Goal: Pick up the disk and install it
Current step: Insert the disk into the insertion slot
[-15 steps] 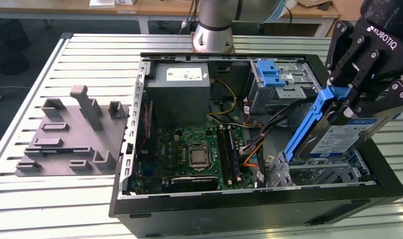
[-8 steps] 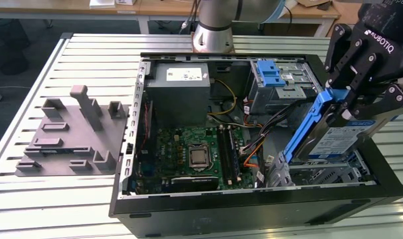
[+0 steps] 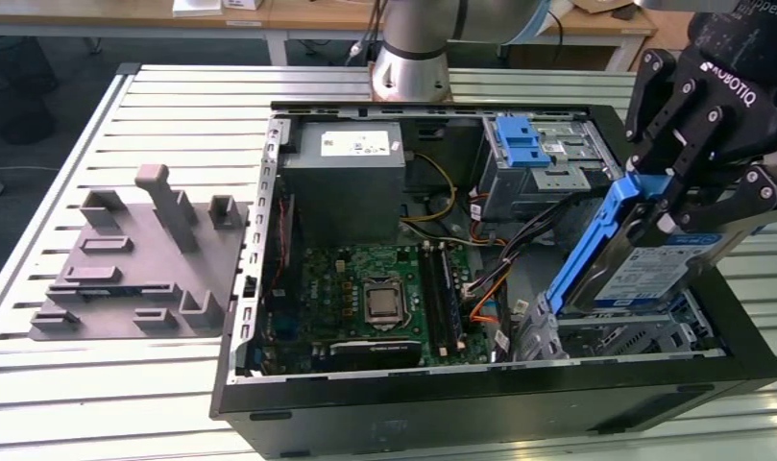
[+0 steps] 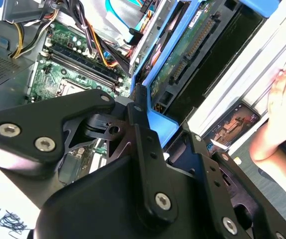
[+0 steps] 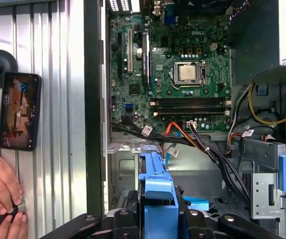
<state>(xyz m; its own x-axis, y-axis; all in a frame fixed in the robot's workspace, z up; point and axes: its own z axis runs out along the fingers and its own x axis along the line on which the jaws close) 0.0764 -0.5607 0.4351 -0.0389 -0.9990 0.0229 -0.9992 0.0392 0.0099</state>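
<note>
The open black computer case point(image 3: 491, 408) fills the centre and right of the exterior view. At the right edge the black gripper point(image 3: 695, 204) is clamped on the disk point(image 3: 647, 276), held tilted over the case's lower right corner. A phone point(image 5: 19, 110) lies beside the case.

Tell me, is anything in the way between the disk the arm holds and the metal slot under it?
Nothing visible blocks it. The tool grips the disk tilted, its lower end at the metal slot. The cables lie to the exterior view's left of the slot, not across it.
</note>
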